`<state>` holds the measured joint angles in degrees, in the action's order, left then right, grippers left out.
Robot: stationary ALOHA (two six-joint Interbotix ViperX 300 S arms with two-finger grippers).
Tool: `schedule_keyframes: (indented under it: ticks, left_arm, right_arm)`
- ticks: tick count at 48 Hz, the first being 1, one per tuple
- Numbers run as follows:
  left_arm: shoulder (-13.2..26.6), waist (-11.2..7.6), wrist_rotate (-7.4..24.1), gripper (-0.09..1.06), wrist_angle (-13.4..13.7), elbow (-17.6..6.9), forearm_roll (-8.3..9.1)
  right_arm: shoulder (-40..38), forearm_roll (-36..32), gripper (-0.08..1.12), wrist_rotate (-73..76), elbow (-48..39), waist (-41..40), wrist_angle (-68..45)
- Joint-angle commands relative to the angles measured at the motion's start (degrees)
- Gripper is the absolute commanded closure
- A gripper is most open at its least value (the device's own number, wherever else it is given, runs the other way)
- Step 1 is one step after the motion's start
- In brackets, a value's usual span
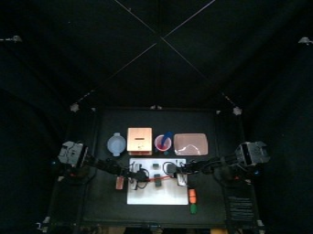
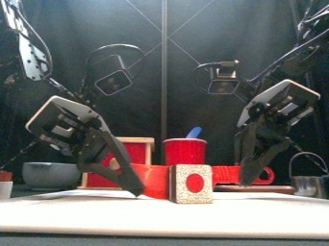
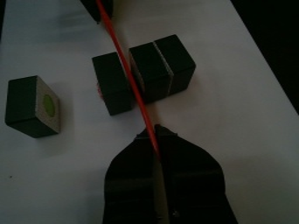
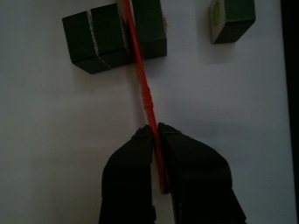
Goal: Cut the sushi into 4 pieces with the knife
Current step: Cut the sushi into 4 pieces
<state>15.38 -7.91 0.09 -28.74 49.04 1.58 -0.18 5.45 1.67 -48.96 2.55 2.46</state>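
Sushi roll [image 3: 146, 74], a toy of dark green blocks: two blocks are still joined and a third is parted from them by the blade, all lying on the flat white cutting board [image 3: 70, 175] about midway between its front and back edges and between its left and right edges. A fourth dark green loose block [image 3: 35, 107] lies on the board near one end of the roll, apart from it. By my reading two cuts are done, or all but done, and one is left.

The thin red toy knife [image 3: 117, 52] stands on edge down in the gap between blocks, its edge at or near the board. The left gripper [image 3: 146, 138] has its jaws closed on the blade. The right gripper [image 4: 152, 131] has its jaws closed on it too, by its own wrist view. A blue toy knife [image 2: 195, 132] stands in the round red cup [image 2: 186, 151] beyond the board's back edge, so I take the red one as a single knife held at both ends.

Handling, judged: the blocks are light and stiff, made to part at the seams, and likely to skid on the smooth board under any sideways push. The blade is thin and may bend. Press straight down on the seam; a hold at both ends suits that.
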Motion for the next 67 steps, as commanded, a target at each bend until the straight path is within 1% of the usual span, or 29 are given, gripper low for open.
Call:
schedule_keyframes:
  ticks: [1, 7, 11, 19, 27, 29, 31, 35, 47, 54, 60, 67]
  left_arm:
    - [-0.44, 1.93, 0.62, 0.68, 0.26, -1.32, 1.67]
    - [-1.23, 3.34, 0.62, 0.68, 0.26, -1.23, 3.34]
    - [-1.76, 3.96, 0.62, 0.68, 0.26, -1.14, 4.04]
    - [-3.16, 3.96, 0.53, 0.68, 0.35, -1.05, 4.31]
    - [-8.96, 3.16, 0.53, 0.68, 0.26, -0.62, 4.48]
    - [-10.28, 2.64, 0.53, 0.68, 0.35, -0.35, 4.48]
    - [-11.69, 1.67, 0.44, 0.68, 0.35, -0.18, 4.39]
    - [-12.92, 0.35, 0.44, 0.68, 0.35, 0.0, 4.31]
    - [-12.57, -3.6, 0.09, 0.68, 0.26, -0.53, 3.87]
    - [-11.16, -4.22, 0.09, 0.68, 0.35, -0.88, 2.81]
    - [-9.23, -4.92, 0.09, 0.68, 0.35, -1.85, 1.85]
    - [-8.0, -6.06, 0.09, 0.68, 0.26, -2.72, 1.41]
  right_arm:
    - [0.09, -0.26, 0.95, 0.18, 1.23, -3.16, -0.7]
    - [-0.18, -0.53, 0.95, 0.18, 1.32, -3.6, -0.7]
    - [-0.44, -0.53, 0.95, 0.18, 1.32, -3.69, -0.7]
    - [-1.93, -0.53, 0.95, 0.18, 1.32, -3.25, -0.35]
    - [-6.5, -0.53, 0.95, 0.18, 1.05, -2.55, -0.18]
    - [-7.47, -0.44, 0.95, 0.26, 0.88, -1.93, -0.09]
    - [-8.35, -0.26, 0.95, 0.26, 0.79, -1.49, -0.09]
    - [-9.93, -0.09, 0.95, 0.26, 0.44, -0.53, -0.09]
    - [-10.55, 0.88, 0.95, 0.26, 0.09, 2.02, -0.09]
    - [-10.2, 1.14, 0.95, 0.26, -0.09, 2.11, -0.09]
    - [-9.76, 1.32, 0.95, 0.26, -0.09, 2.11, -0.09]
    - [-9.49, 1.76, 0.95, 0.26, -0.35, 2.2, -0.09]
